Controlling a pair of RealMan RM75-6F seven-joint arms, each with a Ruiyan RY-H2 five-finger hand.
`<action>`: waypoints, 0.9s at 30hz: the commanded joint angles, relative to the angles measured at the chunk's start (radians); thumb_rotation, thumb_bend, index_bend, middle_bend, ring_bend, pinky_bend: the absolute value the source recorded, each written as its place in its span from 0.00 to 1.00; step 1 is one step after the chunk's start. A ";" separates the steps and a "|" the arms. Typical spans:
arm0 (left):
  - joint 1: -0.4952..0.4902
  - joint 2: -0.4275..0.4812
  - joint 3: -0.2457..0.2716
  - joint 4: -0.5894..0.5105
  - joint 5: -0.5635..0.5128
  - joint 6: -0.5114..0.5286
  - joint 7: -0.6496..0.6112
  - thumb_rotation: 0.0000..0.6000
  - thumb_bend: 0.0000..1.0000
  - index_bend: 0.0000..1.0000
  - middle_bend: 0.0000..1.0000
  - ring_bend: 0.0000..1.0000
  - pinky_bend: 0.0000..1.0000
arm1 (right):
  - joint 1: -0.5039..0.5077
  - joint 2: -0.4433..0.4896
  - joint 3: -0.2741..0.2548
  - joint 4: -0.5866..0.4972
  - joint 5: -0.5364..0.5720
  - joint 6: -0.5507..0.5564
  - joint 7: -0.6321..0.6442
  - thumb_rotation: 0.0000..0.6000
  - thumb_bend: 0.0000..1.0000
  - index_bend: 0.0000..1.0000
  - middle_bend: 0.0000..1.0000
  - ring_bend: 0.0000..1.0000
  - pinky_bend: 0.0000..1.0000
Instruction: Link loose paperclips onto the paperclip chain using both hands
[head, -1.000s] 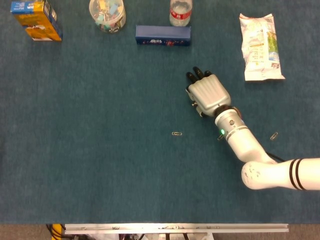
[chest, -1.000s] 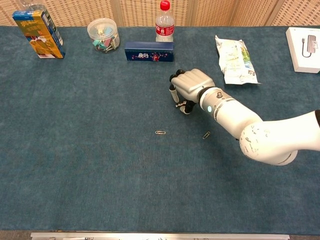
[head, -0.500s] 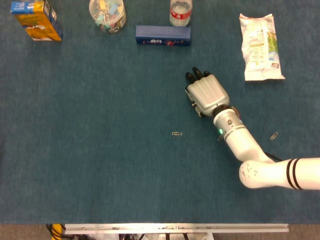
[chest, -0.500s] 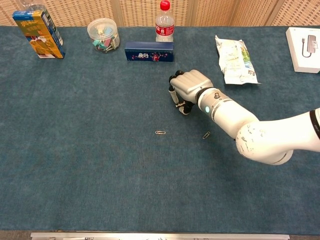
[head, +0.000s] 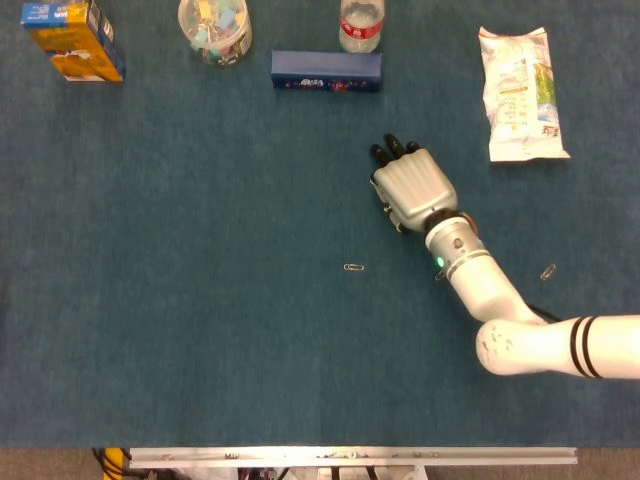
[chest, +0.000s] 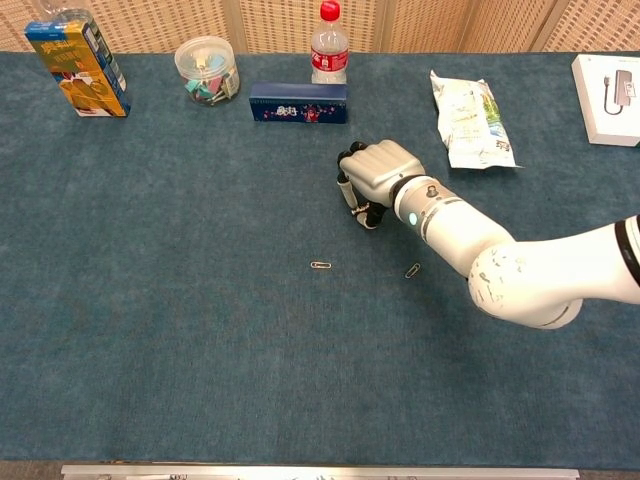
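My right hand hovers palm down right of the table's middle. Its fingers curl down to the blue cloth and the thumb is tucked beneath. Whether anything is pinched under the fingertips is hidden in both views. One loose paperclip lies on the cloth, nearer the front and left of the hand. A second paperclip lies just in front of the right forearm. A third paperclip lies further right. I see no paperclip chain. My left hand appears in neither view.
Along the far edge stand a yellow-blue carton, a clear jar of coloured clips, a dark blue flat box and a bottle. A snack packet lies far right, beside a white box.
My right hand has barely moved, keeping its fingers curled down. The paperclips on the cloth have not moved.
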 joint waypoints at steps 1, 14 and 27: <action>0.000 -0.001 0.000 0.001 -0.001 -0.001 0.000 1.00 0.27 0.35 0.10 0.05 0.01 | 0.001 -0.001 0.000 0.002 0.000 -0.002 0.000 1.00 0.30 0.52 0.14 0.05 0.21; 0.001 0.001 -0.001 -0.001 -0.001 -0.003 0.001 1.00 0.27 0.35 0.10 0.05 0.01 | 0.002 -0.002 0.003 0.005 -0.002 -0.011 0.005 1.00 0.32 0.56 0.14 0.05 0.21; 0.000 0.004 0.000 -0.009 -0.004 -0.008 0.014 1.00 0.27 0.35 0.10 0.05 0.01 | -0.019 0.040 -0.001 -0.055 -0.028 0.017 0.027 1.00 0.32 0.57 0.14 0.05 0.21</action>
